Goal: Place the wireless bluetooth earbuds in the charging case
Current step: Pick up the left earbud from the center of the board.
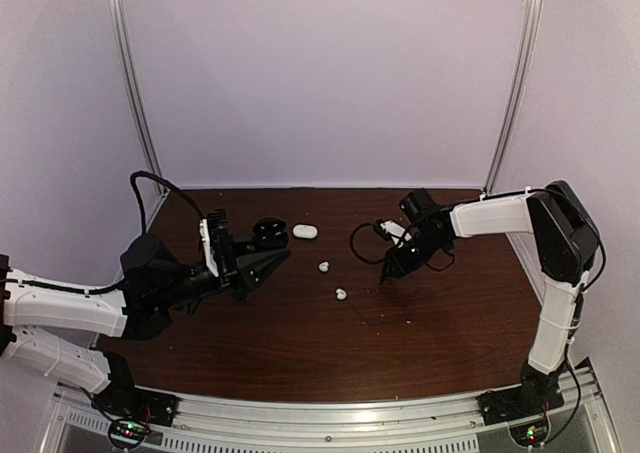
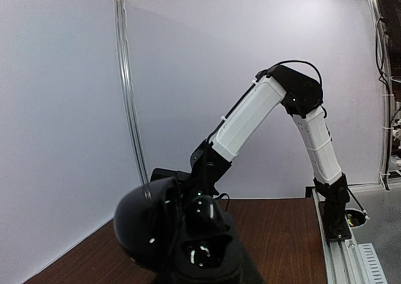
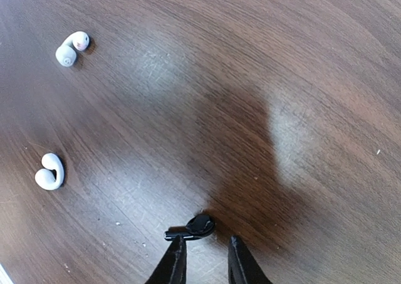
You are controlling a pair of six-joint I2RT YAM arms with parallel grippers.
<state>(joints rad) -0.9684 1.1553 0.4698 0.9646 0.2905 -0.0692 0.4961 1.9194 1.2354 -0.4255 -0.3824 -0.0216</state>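
A small black earbud (image 3: 194,226) lies on the brown table just ahead of my right gripper (image 3: 207,241), whose jaws stand a little apart and empty, tips near the table. Two white earbuds (image 3: 72,47) (image 3: 50,171) lie further left; in the top view they lie at mid-table (image 1: 324,267) (image 1: 341,294). My left gripper (image 1: 272,261) holds the black round charging case (image 2: 182,240) with its lid open, off the table at the left. The case hides the left fingers in the left wrist view. My right gripper (image 1: 390,270) is to the right of the white earbuds.
A white oval case (image 1: 305,231) lies at the back middle, beside the black case (image 1: 268,233). A black cable (image 1: 362,245) loops by the right wrist. Metal frame posts (image 1: 133,83) (image 1: 515,83) stand at the back corners. The right arm (image 2: 250,118) shows in the left wrist view.
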